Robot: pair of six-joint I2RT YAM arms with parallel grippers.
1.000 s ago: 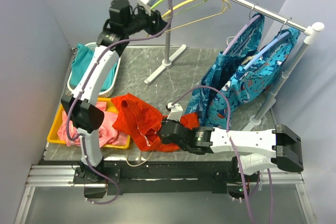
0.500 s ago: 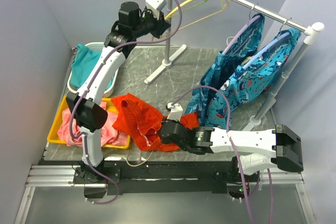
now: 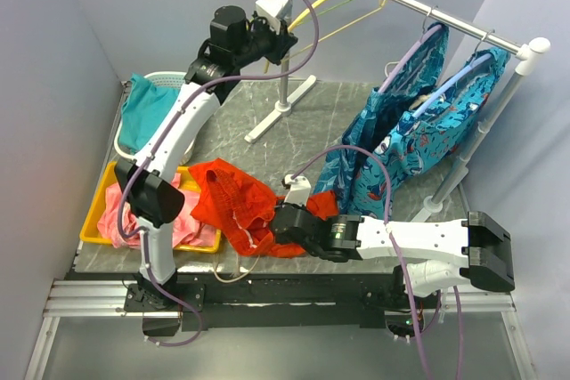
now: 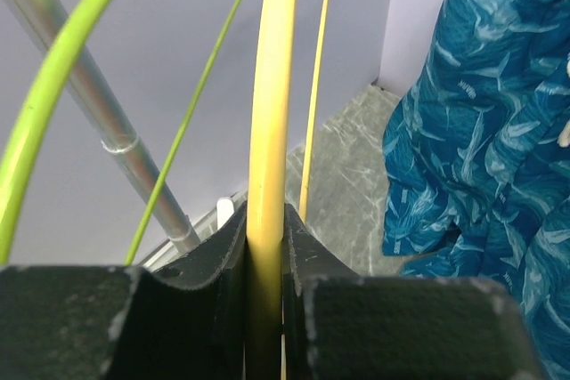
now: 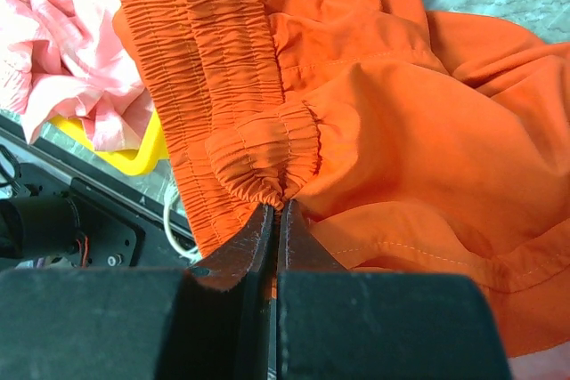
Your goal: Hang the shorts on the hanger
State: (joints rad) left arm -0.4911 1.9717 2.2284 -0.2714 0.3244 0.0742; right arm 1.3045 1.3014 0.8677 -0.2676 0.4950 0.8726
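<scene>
The red-orange shorts point(image 3: 236, 198) lie crumpled on the table's near middle. My right gripper point(image 3: 283, 220) is low beside them, shut on a bunched fold of the elastic waistband point(image 5: 267, 153); its jaws point(image 5: 277, 206) pinch the fabric tight. The yellow hanger point(image 3: 383, 8) hangs from the rail at the back. My left gripper point(image 3: 283, 37) reaches up to the hanger's left end and is shut on it. In the left wrist view the yellow bar point(image 4: 270, 131) runs straight up out of the closed left gripper point(image 4: 265, 220).
A lime-green hanger point(image 4: 53, 68) hangs just left of the yellow one, beside the rack's upright pole point(image 3: 285, 68). Teal patterned garments point(image 3: 419, 122) hang at the right. A yellow tray point(image 3: 92, 230) with pink cloth and a white basket point(image 3: 191, 135) sit at the left.
My left arm has moved slightly right at the rack, and its gripper has shut on the yellow hanger. The right arm and the shorts have not moved.
</scene>
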